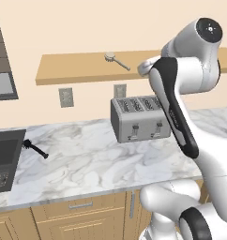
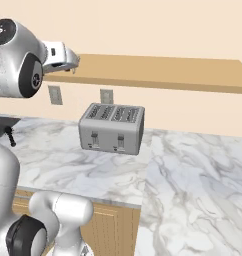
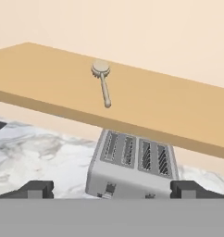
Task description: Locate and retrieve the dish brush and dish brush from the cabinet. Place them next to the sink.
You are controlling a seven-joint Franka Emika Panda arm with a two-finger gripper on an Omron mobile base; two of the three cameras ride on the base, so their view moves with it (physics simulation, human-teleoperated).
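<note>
The white arm is raised and bent forward at the elbow, its tool (image 3: 111,189) level, jaws spread wide and empty.

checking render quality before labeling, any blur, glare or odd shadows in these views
Left base view: soft overall, flat even light, no glare; the wooden brush on the shelf and the black brush on the counter are small but legible. Right base view: same flat light, toaster clear. Hand view: slightly blurred, the shelf's underside darker, no cast shadows worth noting.
</note>
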